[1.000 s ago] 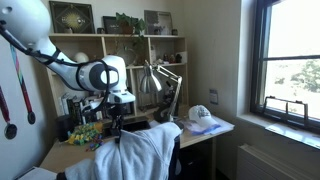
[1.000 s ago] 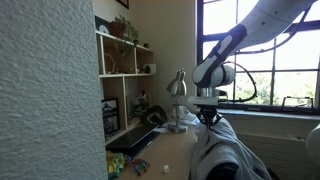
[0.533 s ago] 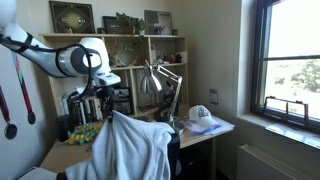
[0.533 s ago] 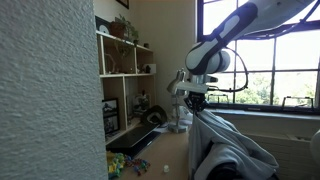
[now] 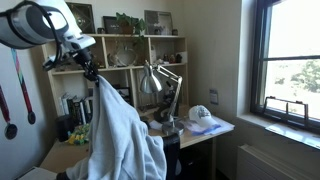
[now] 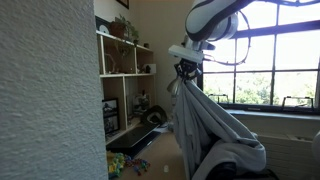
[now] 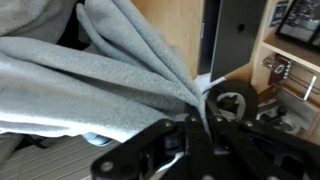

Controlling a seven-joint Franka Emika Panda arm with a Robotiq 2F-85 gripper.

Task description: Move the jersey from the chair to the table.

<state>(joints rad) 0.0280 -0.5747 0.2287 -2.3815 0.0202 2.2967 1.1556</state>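
Okay, hand [image 5: 91,70] is high up, clamped shut on a pinch of the jersey [image 5: 122,135]. In the wrist view the dark fingers [image 7: 152,158] close narrow on fabric gathered to a point at the hand [image 7: 200,115], and the grey-white jersey [image 7: 110,80] fans away from it in folds. Same in an exterior view: hand [image 6: 185,68] points down and the jersey [image 6: 203,125] hangs straight below it as a long drape, widening toward the bottom.

The jersey's lower end is bunched well below the hand over the chair [image 5: 173,152]. Only a dark sliver of the chair shows, so I can't tell how much fabric rests on it. The worktop [image 5: 60,156] is below and behind the hand, and the jersey is not lying on its top.

Room: open air in front of the hand. The wooden shelf hutch [image 5: 130,62] is close behind it, and the hand sits level with the upper shelves. A desk lamp [image 5: 153,80] stands beside the hanging fabric, near it. A white cap [image 5: 203,115] lies on the far end of the worktop, well apart from the hand, toward the window [image 5: 292,60].

Hutch compartments hold books [image 5: 70,104] low down below the hand, framed pictures higher up and a plant [image 5: 124,21] on top. The details are too small to tell.
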